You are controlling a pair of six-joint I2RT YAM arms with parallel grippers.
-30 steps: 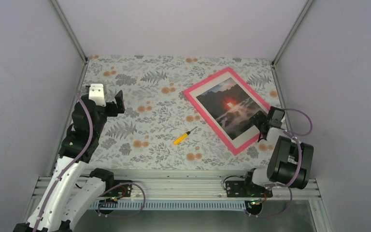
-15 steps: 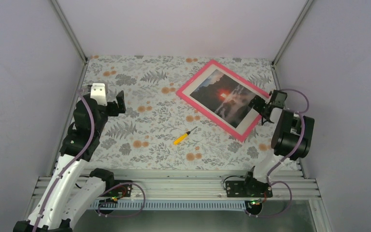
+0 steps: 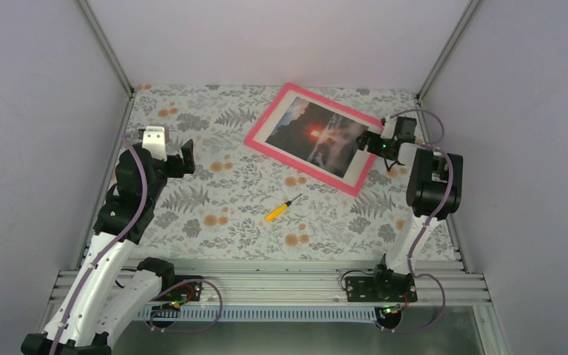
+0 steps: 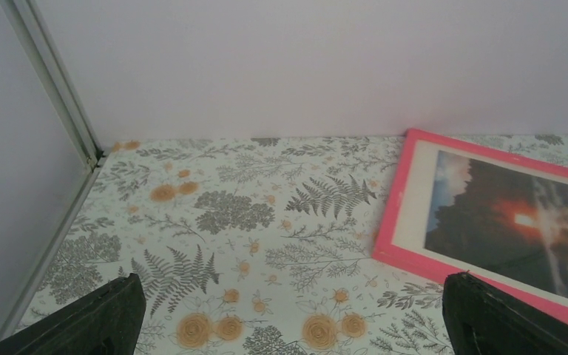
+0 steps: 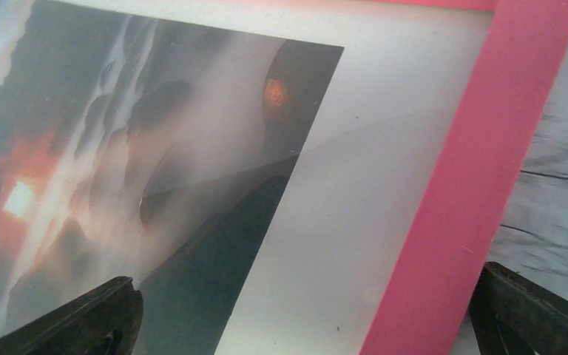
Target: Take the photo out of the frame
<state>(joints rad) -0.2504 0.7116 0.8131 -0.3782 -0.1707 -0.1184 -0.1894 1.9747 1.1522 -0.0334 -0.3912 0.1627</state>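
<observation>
Top external view: the thin bright pink rectangular picture frame lies face up and askew near the far right corner of the bench, which is covered by a matte cloth printed with grey ferns and orange blossoms. The photo, a dark seascape print with a red-orange sun, sits inside it. The right gripper is at the frame's right-hand end. The left gripper hovers by the left edge, well apart from the frame. A small screwdriver with a yellow handle lies near the bench's middle. Left wrist view: the left gripper has its black fingers spread wide with nothing between them; the frame and photo lie off to the right. Right wrist view: the right gripper is also spread wide, its fingers straddling the frame's smooth pink border, one over the glossy, reflective photo and plain white mat, the other over the cloth; whether they touch cannot be told.
</observation>
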